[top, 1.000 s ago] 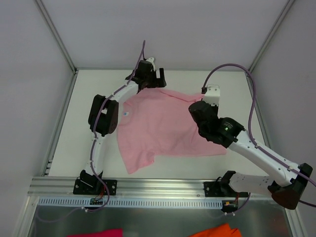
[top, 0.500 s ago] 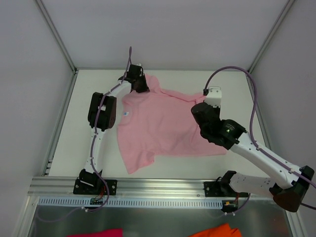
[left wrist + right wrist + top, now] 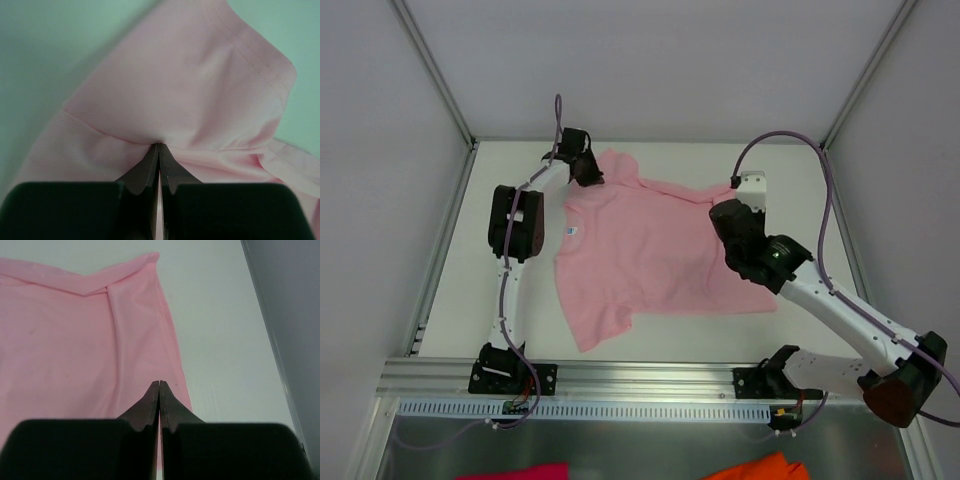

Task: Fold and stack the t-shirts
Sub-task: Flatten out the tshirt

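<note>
Pink cloth t-shirt [image 3: 650, 255] lies spread on table [image 3: 520, 300], roughly centre of table, front up, mostly flat; neck w/ small white label [image 3: 571, 232] points to table's left side, hem to its right side. One sleeve sits toward table's near edge, other toward far-left corner. Left gripper [image 3: 159, 147] is at far-left part of table, on that far sleeve: fingers pressed together, cloth puckered into creases right at the tips, so clamped on a pinch of the t-shirt. Sleeve hem stitching visible just past the tips. Right gripper [image 3: 159, 384] is over table's right half, at shirt's hem end: fingers together, tips well above the cloth close to its edge; cloth there looks flat, none is nipped. Magenta scrap [image 3: 525, 470] and orange scrap [image 3: 760, 468] lie off table, beyond its near edge.
</note>
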Tool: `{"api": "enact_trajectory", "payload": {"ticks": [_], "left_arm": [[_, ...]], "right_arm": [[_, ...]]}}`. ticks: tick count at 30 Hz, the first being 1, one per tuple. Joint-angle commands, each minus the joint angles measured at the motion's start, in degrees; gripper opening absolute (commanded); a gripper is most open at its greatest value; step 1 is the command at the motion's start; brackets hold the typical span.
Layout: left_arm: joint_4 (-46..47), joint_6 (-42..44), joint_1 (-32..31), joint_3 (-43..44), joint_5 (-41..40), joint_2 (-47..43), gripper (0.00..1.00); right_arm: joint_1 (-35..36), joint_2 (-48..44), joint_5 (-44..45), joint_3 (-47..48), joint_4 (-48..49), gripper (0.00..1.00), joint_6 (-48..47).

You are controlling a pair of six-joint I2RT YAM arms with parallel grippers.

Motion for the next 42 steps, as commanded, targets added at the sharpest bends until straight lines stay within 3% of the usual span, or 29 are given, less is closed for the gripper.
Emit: {"api": "enact_trajectory", "payload": {"ticks": [1,10,15,18,22,24,33,37,42], "left_arm": [[-0.44,-1.72,2.36,-1.39,-2.14,-4.57,0.00],[-0.70,-3.47,4.12,-1.83,-4.42,-4.74,0.00],[2.72,-4.36,5.17,-6.48,-3.73,-8.08,0.00],[12.01,-5.32,5.00,-11.31,5.47,-11.68,0.00],[12.48,-4.45,3.16,-8.18,7.87,-12.22,0.00],[11.44,-3.83,2.89,-6.68,8.15,-11.78,0.00],[8.80,-2.42,2.71,-5.08,8.31,-10.02,0.00],[11.85,-2.78,2.45,-11.75,8.67,-13.69,0.00],[15.37,-2.60,2.19,-18.87,10.77,-18.88,0.00]], "right_arm": [[-3.36,2.47,-4.70,1.34,2.18,0.01,-1.44],[-7.33,10.73,-10.09,5.64,2.53,0.01,-3.37],[-9.00,15.66,-11.76,9.25,3.23,0.01,-5.39],[-10.75,17.94,-15.95,9.86,5.68,0.01,-5.66],[-14.88,22.42,-23.08,13.02,6.57,0.01,-5.66],[-18.04,28.30,-29.23,18.72,5.08,0.01,-5.75],[-25.34,52.54,-39.70,43.14,-3.34,0.01,-6.54],[-26.32,61.60,-41.81,53.87,-9.25,0.01,-6.89],[-28.07,64.17,-42.78,55.30,-8.54,0.01,-7.24]]}}
